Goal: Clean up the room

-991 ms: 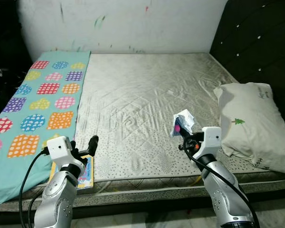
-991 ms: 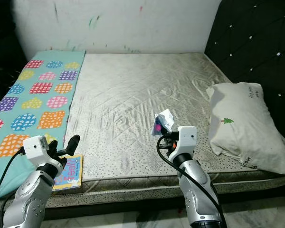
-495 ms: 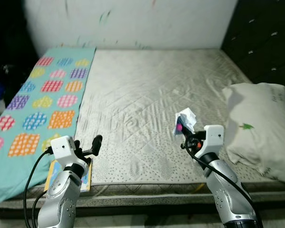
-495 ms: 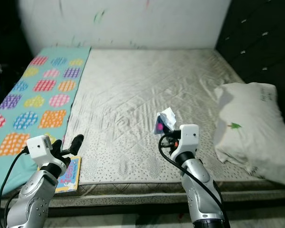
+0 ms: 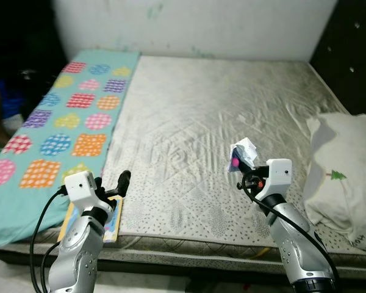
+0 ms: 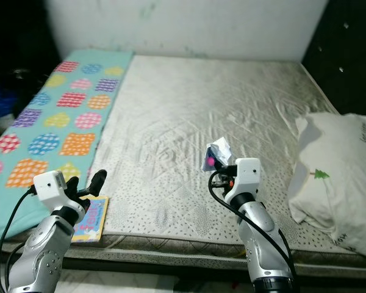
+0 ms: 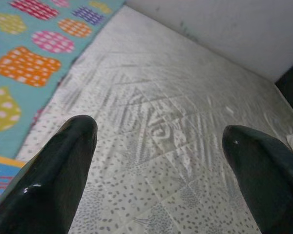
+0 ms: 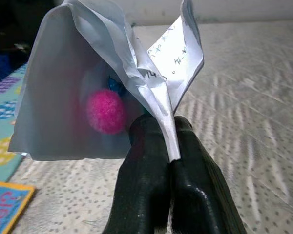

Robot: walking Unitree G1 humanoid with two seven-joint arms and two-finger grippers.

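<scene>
My right gripper is shut on a crumpled white wrapper with a pink spot inside, held above the front part of the grey mattress. The right wrist view shows the wrapper pinched between the black fingers. My left gripper stands open with nothing between its fingers, over the mattress's front left corner. Just below it a colourful children's book lies on the mattress edge. The left wrist view looks past both open fingers across the bare mattress.
A teal blanket with coloured patches covers the bed's left strip. A white pillow with a small tree print lies at the right. A black tufted headboard stands at the right, a white wall behind.
The camera has swung left, so the whole scene has shifted right in the picture. Both arms have swung with the camera; the wrapper stays in the right gripper.
</scene>
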